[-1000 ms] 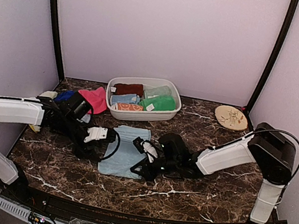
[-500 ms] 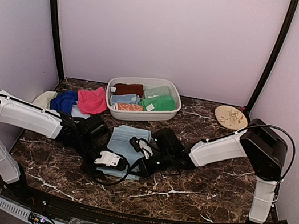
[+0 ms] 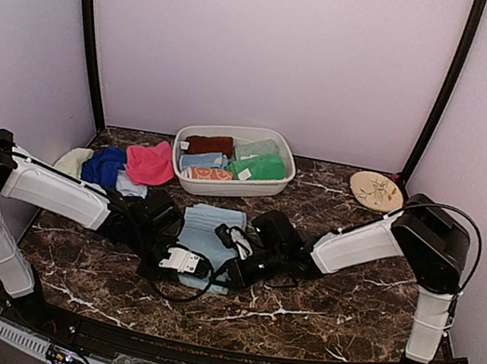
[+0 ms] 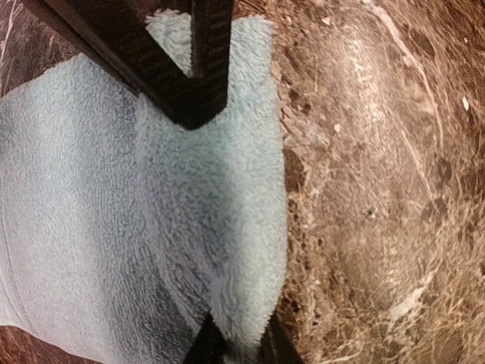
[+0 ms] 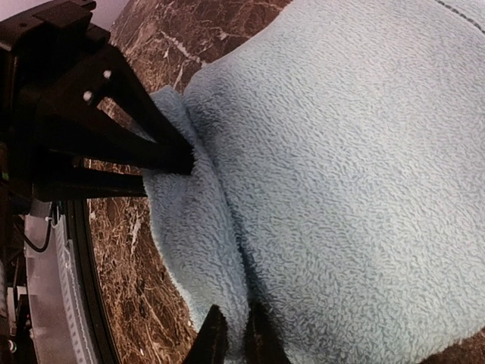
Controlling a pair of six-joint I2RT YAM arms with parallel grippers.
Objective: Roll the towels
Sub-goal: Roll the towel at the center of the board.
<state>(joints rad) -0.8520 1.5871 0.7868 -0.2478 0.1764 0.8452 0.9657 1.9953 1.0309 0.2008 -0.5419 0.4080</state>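
Note:
A small pale blue towel lies flat on the marble table, its near edge lifted into a fold. My left gripper is shut on that fold from the left. In the left wrist view the towel bunches between the left gripper fingertips. My right gripper is shut on the same edge from the right. The right wrist view shows the towel pinched in the right gripper, with the left gripper opposite it.
A white tub behind the towel holds rolled dark red and green towels among others. Pink and royal blue towels lie heaped at the back left. A tan plate sits at the back right.
My left arm has swung from the towel's left side round to its near edge and shut on it. The right gripper stayed on that edge, shifting slightly.

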